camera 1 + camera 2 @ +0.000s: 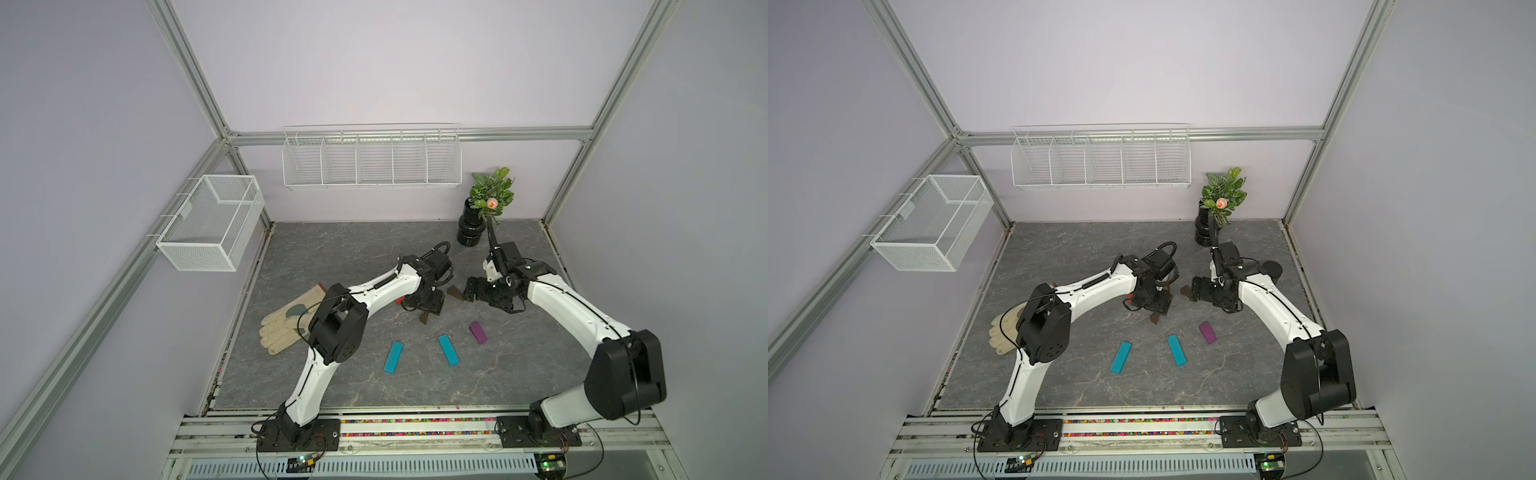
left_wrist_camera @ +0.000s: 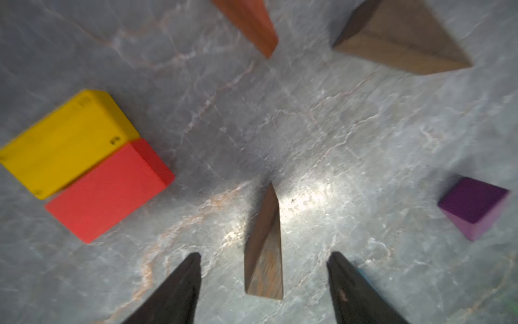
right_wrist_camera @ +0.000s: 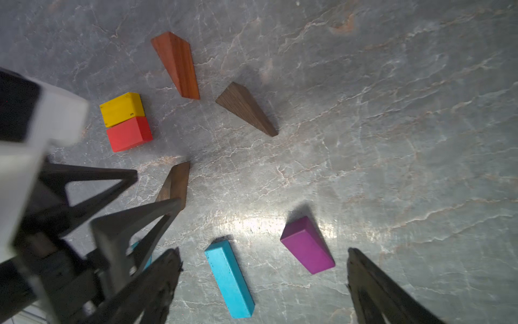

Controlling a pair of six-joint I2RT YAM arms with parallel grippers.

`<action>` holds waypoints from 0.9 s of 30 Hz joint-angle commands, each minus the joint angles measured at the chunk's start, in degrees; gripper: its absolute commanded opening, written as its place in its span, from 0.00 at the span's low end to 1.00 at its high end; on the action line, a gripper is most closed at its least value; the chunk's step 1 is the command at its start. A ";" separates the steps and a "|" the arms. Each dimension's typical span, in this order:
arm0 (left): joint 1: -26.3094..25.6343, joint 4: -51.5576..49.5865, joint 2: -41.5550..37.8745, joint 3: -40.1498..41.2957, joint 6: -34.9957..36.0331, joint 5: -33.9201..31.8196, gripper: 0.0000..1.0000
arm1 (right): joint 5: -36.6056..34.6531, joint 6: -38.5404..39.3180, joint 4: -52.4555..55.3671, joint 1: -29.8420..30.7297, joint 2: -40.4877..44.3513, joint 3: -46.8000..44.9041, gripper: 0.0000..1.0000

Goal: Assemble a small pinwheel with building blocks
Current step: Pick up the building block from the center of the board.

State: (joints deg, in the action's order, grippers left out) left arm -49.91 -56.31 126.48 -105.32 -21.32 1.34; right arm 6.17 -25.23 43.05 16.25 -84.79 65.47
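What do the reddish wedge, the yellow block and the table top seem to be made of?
Reddish wedge: probably wood, stained or bare, matt; grain lines show.
Yellow block: likely painted wood; opaque coat, small dark marks near one edge.
Table top: grey stone or a stone-print sheet, cannot tell; pale veins, slight sheen under the light.

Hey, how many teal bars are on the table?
2. The left teal bar lies near the left arm; the right teal bar lies apart, beside the purple wedge. None appears hidden.
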 commanded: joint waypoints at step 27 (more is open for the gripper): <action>1.32 2.00 -12.38 24.07 -0.10 -1.39 0.19 | 4.26 -0.36 -2.18 -1.73 1.58 -5.75 0.92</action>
State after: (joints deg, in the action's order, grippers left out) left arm -49.41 -53.43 115.81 -85.58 -20.29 1.32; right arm 9.15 -24.97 41.93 14.76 -82.94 61.06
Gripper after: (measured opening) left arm 0.253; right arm 0.919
